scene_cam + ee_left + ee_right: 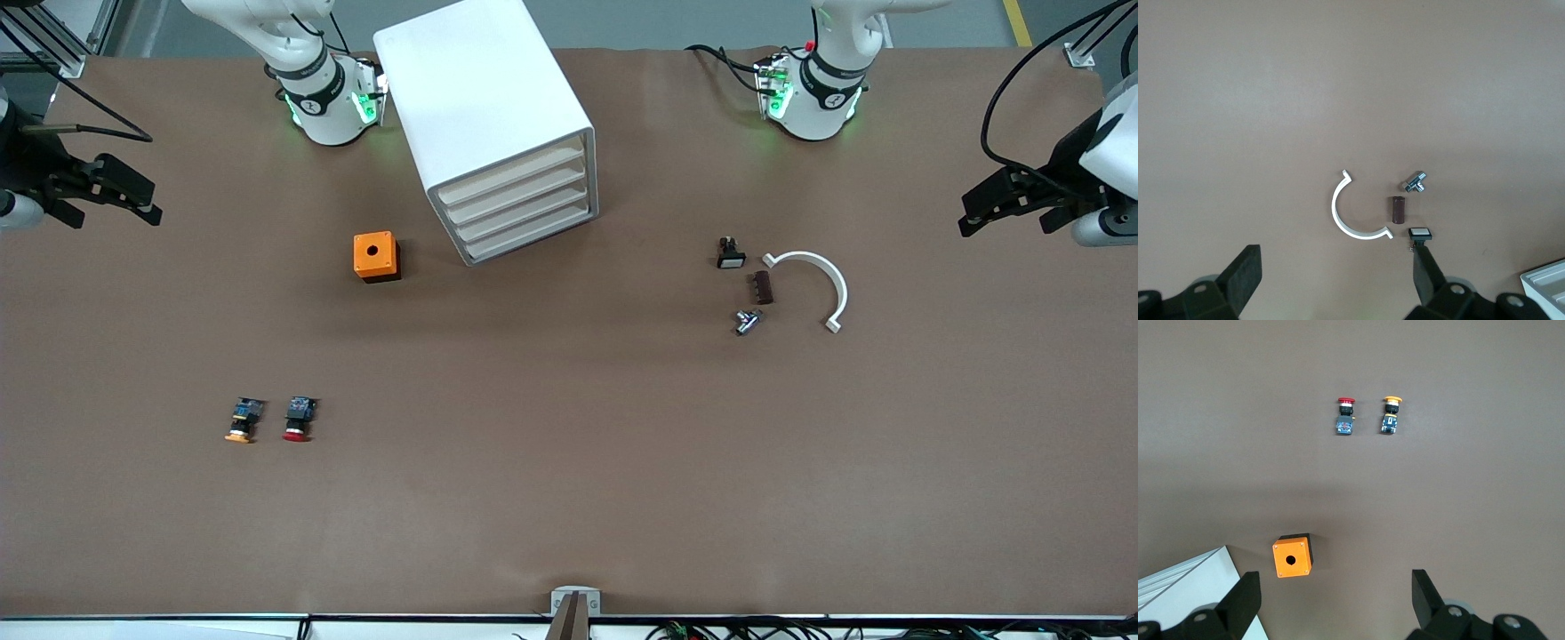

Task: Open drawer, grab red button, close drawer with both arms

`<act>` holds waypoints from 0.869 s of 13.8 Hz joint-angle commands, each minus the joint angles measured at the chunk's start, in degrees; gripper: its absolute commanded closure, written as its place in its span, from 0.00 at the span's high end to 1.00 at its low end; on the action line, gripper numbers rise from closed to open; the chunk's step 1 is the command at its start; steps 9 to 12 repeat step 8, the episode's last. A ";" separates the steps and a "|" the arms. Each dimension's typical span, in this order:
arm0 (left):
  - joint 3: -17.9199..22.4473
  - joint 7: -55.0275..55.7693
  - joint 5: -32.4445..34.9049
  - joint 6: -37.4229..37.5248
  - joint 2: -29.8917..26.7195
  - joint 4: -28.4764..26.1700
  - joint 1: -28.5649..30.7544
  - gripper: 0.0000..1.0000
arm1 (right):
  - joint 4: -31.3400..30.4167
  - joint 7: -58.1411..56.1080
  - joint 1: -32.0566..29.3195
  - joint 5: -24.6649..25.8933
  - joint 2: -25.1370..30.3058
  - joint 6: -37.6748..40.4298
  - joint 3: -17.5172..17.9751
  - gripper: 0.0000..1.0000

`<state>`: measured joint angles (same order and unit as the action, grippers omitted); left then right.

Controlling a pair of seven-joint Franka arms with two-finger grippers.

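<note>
The red-capped button (pixel 297 420) lies on the brown table toward the right arm's end, beside an alike orange-capped button (pixel 243 421). It also shows in the right wrist view (pixel 1345 416). The white drawer cabinet (pixel 484 116) stands between the arm bases with all its drawers (pixel 520 204) shut. My right gripper (pixel 142 200) is open and empty, raised over the right arm's end of the table; in its wrist view (pixel 1335 587) the jaws stand wide apart. My left gripper (pixel 978 209) is open and empty, raised over the left arm's end, jaws also wide apart (pixel 1335 267).
An orange box with a hole (pixel 376 256) sits beside the cabinet. Toward the left arm's end lie a white curved piece (pixel 826 265), a brown block (pixel 763 287), a metal fitting (pixel 747 321) and a small black and white switch (pixel 731 254).
</note>
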<state>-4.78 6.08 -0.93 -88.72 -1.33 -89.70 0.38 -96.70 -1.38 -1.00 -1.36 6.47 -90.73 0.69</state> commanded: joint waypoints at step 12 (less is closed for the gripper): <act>-0.40 0.60 0.49 0.04 0.45 1.19 0.41 1.00 | -2.17 -1.08 -0.76 -0.31 1.62 -0.76 0.36 1.00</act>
